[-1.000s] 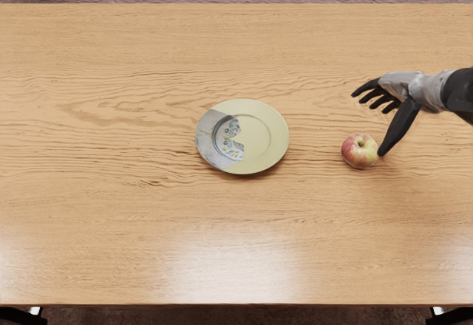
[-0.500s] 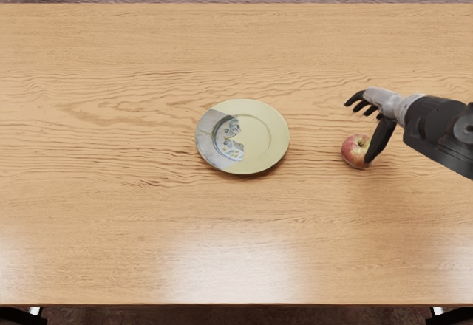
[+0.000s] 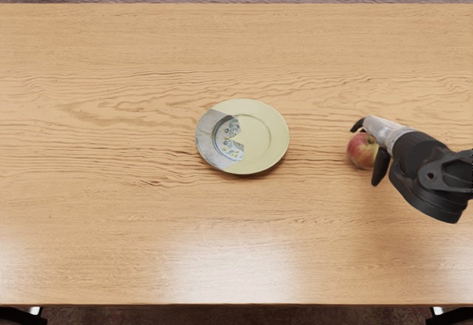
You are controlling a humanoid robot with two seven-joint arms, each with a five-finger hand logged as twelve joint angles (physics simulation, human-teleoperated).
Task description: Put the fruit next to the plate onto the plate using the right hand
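Observation:
A red-yellow apple (image 3: 360,151) lies on the wooden table, to the right of the gold plate (image 3: 270,134) and apart from it. My right hand (image 3: 367,154) comes in from the right edge and sits over the apple's right side, hiding part of it. Dark fingers (image 3: 358,125) reach over the apple's far side, and the thumb (image 3: 380,170) hangs stretched out on its near right side. The hand still looks open around the apple, which rests on the table. The plate holds only a reflection.
The wooden table (image 3: 111,214) spreads wide on all sides, with its front edge low in the view and a textured wall behind. The bulky forearm (image 3: 432,177) covers the table to the right of the apple.
My right hand has moved down and toward the apple, from hovering behind and right of it to straddling it. The forearm has swung lower into view. The apple has barely shifted.

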